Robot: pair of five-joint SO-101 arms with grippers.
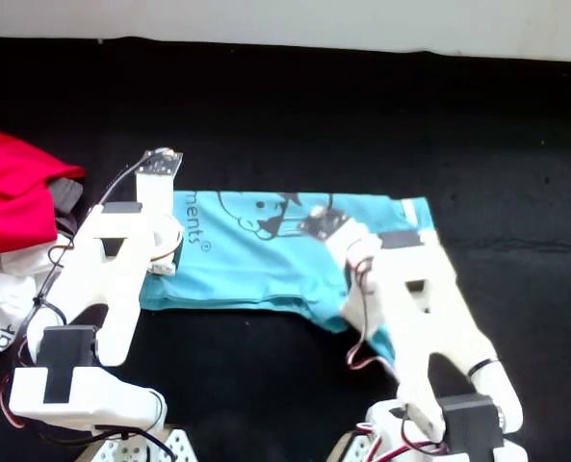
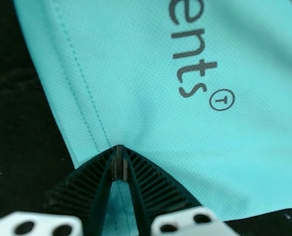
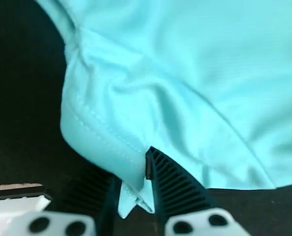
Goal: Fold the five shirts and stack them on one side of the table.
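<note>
I find the table (image 1: pixel 362 115) black-surfaced. A turquoise shirt (image 1: pixel 256 265) lies spread across its middle, print facing up. At the left edge I note a heaped red shirt (image 1: pixel 11 197), with a white shirt (image 1: pixel 1 289) touching its near side

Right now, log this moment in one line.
left claw: shut on turquoise printed fabric shirt | right claw: shut on same shirt
</note>
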